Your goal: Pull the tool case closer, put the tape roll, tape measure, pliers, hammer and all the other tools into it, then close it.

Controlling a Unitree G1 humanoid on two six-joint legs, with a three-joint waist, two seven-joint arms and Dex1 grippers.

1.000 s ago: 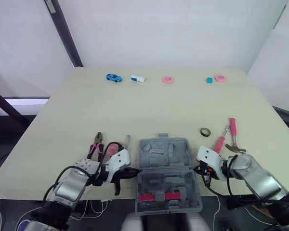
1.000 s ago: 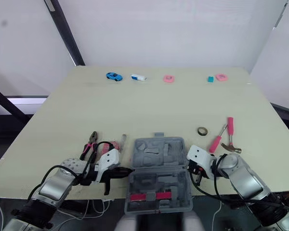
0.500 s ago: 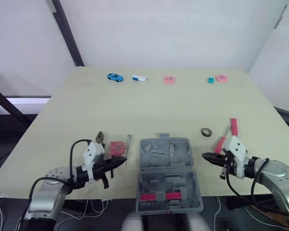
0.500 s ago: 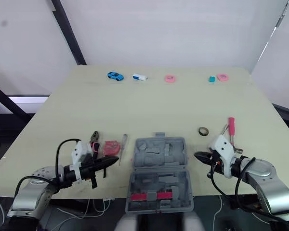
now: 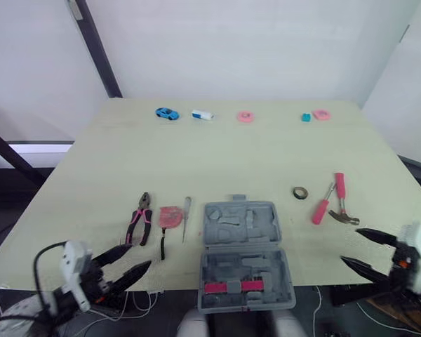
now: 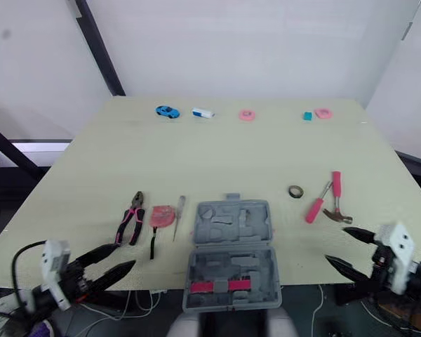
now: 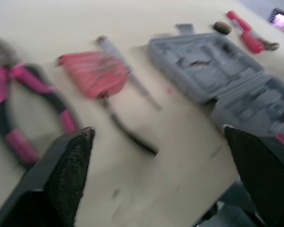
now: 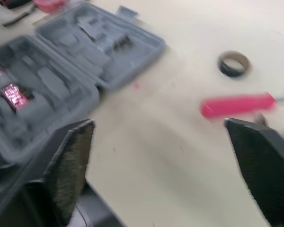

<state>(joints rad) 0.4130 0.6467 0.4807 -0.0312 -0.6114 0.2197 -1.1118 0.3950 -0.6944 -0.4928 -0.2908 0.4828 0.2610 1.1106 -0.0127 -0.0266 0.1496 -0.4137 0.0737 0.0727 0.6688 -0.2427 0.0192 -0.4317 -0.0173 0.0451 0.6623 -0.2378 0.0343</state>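
1. At the near edge of the table (image 5: 231, 151) lies the grey tool case (image 5: 244, 251), opened flat, with a pink strip in its nearer half.
2. Left of the case, going outward in a row, are a slim screwdriver (image 5: 186, 217), the red tape measure (image 5: 170, 217) and the pink-handled pliers (image 5: 138, 217). None of them touches the case.
3. Right of the case, level with its far half, sits the tape roll (image 5: 300, 192). Further right, a pink-handled screwdriver (image 5: 321, 208) and the hammer (image 5: 341, 200) lie just beside each other.
4. Off the case's near-left corner, the left gripper (image 5: 140, 255) hovers with its fingers spread wide, holding nothing.
5. Well to the right of the case, nearer than the hammer, the right gripper (image 5: 349, 245) is likewise wide apart and empty.
6. Far beyond the case, a blue toy car (image 5: 165, 113) sits among other small pieces.
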